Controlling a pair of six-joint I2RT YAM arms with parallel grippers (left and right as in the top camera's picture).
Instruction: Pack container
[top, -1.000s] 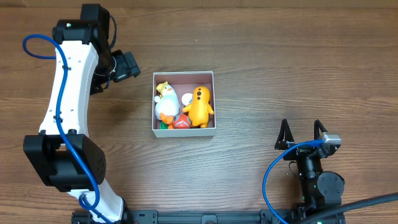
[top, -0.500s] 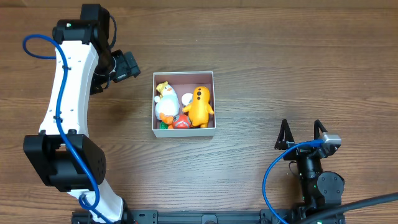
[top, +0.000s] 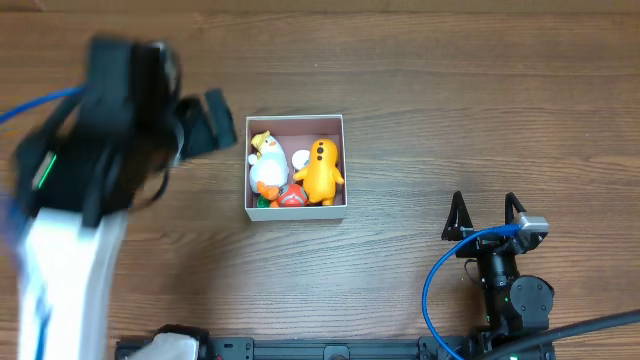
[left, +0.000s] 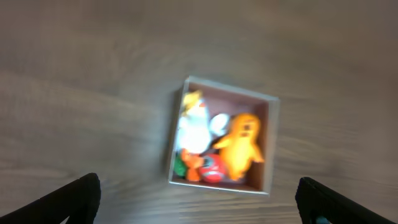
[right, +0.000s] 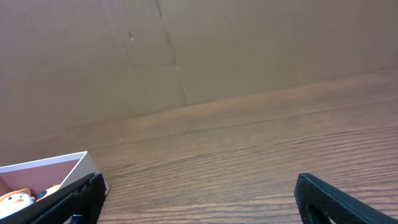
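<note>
The container (top: 297, 120), a small square white-walled box with a pink inside, sits mid-table. It holds a yellow-orange figure (top: 321, 170), a white duck toy (top: 267, 166) and a small red toy (top: 291, 197). My left gripper (top: 213, 124) is just left of the box, blurred by motion. In the left wrist view the left gripper (left: 199, 202) looks down on the container (left: 219, 185) from above, open and empty, with its fingers wide apart. My right gripper (top: 485, 215) stands open and empty near the front right. In the right wrist view a corner of the container (right: 46, 165) shows at far left.
The left arm (top: 70, 190) is a large blur over the table's left side. The right arm's base and blue cable (top: 440, 280) sit at the front right. Bare wood table (top: 450, 100) surrounds the box. A brown wall (right: 217, 50) stands behind the table.
The left arm has broken into fast motion and now shows as a blur. Its wrist has risen well above the table. The right arm and the box's contents have not moved.
</note>
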